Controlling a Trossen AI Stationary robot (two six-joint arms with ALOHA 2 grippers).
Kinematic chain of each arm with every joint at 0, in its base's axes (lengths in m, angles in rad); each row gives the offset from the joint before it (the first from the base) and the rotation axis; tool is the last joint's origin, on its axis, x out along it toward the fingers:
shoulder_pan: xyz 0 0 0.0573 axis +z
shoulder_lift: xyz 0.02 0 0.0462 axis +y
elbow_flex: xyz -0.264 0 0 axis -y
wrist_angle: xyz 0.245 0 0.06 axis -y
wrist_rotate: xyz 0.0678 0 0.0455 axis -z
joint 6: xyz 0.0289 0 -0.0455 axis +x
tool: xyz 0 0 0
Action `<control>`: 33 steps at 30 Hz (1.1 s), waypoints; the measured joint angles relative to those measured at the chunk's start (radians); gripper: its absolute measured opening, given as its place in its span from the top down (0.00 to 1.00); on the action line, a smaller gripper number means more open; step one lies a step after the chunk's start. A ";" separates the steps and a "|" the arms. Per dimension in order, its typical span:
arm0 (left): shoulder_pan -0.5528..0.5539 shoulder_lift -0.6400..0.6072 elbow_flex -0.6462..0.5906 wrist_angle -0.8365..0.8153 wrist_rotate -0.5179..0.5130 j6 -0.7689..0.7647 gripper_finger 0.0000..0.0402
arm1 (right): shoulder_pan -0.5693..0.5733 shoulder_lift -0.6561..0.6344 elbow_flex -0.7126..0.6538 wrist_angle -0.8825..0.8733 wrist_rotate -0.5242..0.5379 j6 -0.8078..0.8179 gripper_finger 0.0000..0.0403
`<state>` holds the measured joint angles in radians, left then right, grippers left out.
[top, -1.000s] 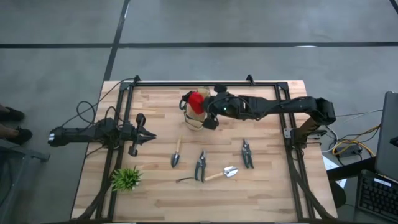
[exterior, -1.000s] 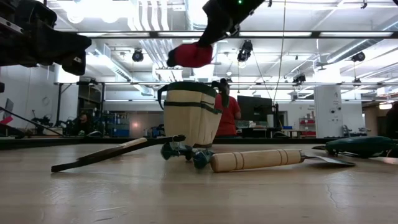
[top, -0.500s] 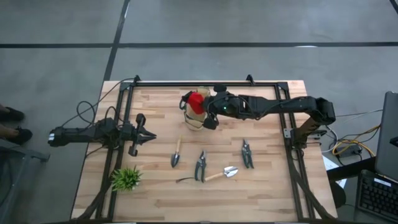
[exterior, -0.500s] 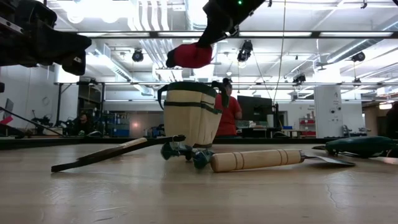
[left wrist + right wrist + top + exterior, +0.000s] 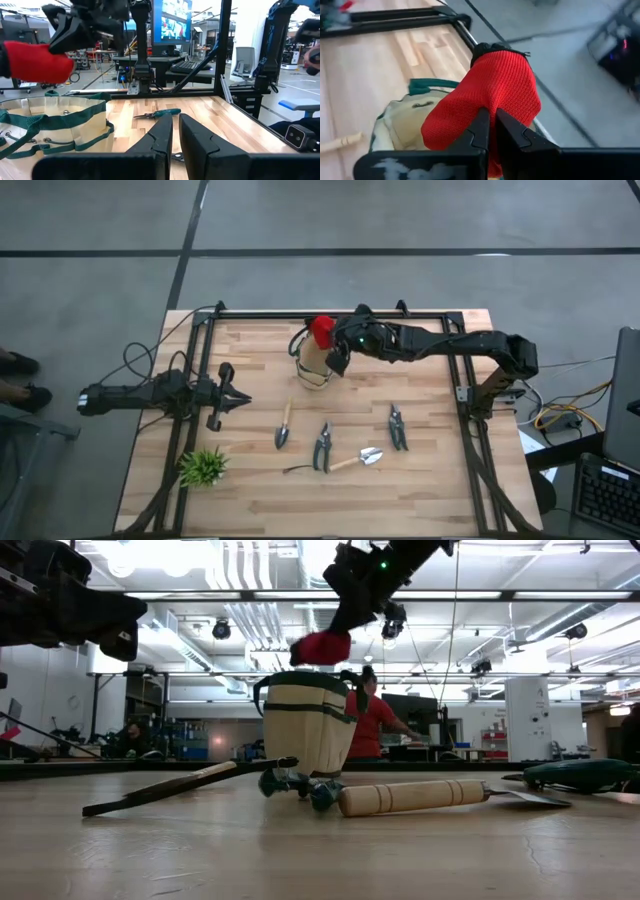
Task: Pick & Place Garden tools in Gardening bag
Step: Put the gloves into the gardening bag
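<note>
A red knitted item with a black end [image 5: 321,330] hangs in the air over the far side of the tan gardening bag [image 5: 312,362], with my right gripper [image 5: 331,342] shut on it. The bag stands upright on the table, its green handles drooping. On the table near the bag lie two wooden-handled trowels [image 5: 284,426] [image 5: 360,458] and two shears [image 5: 322,446] [image 5: 397,427]. My left gripper [image 5: 236,398] waits shut and level at the table's left, touching nothing. My right gripper pinches the red knit body [image 5: 485,102] between its two fingers, at the part away from the black end [image 5: 498,48]. The fingers slant down from the table's right. The item is lifted clear and hangs tilted above the bag's rim [image 5: 305,678].
A small leafy green plant [image 5: 204,467] stands near the front left corner. A black metal frame [image 5: 330,314] runs along the far edge and down both sides. In the low view a person in red [image 5: 372,720] stands in the room behind the table.
My right gripper has swung toward the table's far edge and rolled, still shut on the red item. The item has gone with it, from over the bag's middle to over its far side, and has tipped and sunk a little.
</note>
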<state>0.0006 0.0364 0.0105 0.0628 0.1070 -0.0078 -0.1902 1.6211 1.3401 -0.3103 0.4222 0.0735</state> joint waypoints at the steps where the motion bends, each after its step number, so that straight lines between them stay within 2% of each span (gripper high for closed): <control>1: 0.000 0.000 0.000 0.000 0.000 0.000 0.91 | -0.004 0.000 -0.007 -0.001 0.013 0.032 0.97; 20: 0.000 0.000 0.000 0.000 0.000 0.000 0.91 | -0.004 0.058 -0.043 -0.008 0.001 0.288 0.97; 33: 0.000 0.000 0.000 0.000 0.000 0.000 0.91 | -0.005 0.062 -0.043 -0.008 -0.012 0.320 0.97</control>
<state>0.0006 0.0364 0.0105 0.0628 0.1070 -0.0078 -0.1947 1.6828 1.2976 -0.3183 0.4103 0.3935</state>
